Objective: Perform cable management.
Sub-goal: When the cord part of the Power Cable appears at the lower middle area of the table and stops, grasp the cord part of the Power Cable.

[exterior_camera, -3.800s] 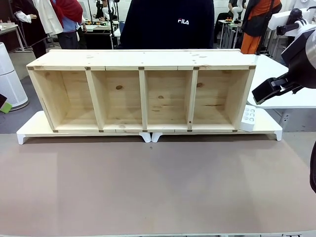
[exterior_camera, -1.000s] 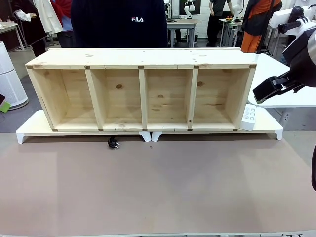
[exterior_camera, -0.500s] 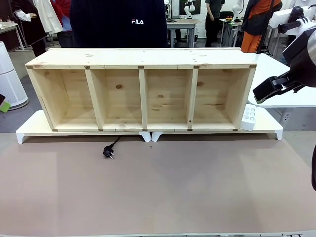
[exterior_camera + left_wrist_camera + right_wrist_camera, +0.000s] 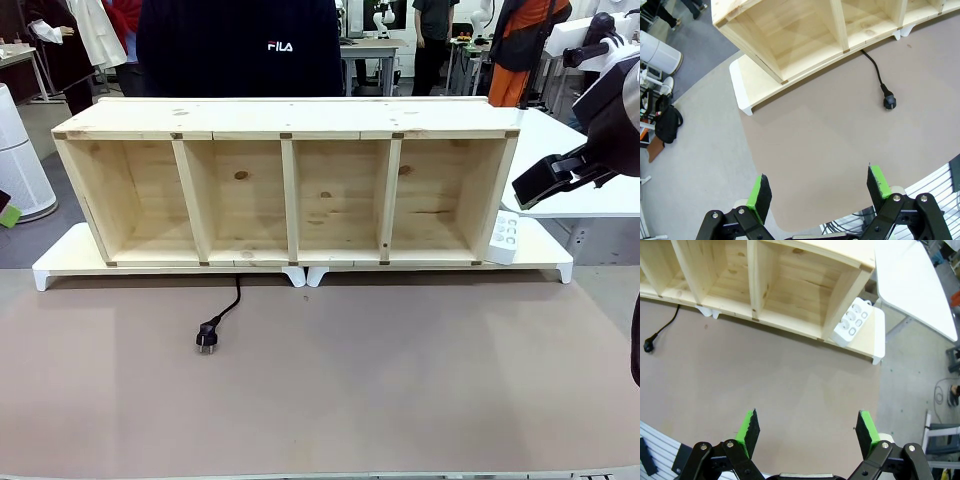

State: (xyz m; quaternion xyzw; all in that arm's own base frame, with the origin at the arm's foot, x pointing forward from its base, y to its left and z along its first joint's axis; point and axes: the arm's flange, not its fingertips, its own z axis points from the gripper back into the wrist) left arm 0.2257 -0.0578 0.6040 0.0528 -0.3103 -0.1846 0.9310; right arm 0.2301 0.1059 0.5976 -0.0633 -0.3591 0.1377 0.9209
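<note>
Sliding farther out from under the shelf (image 4: 290, 118), the cable (image 4: 207, 335) now lies left of centre, long axis far-to-near, plug (image 4: 889, 102) pointing near-left. We see left gripper (image 4: 819, 187) and right gripper (image 4: 807, 427) spread wide, empty.

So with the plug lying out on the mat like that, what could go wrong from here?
The cable disappears beneath the wooden shelf, so a pull on the plug could snag there. The power strip sits at the shelf's right end, far from the plug; the cable might fall short.
</note>
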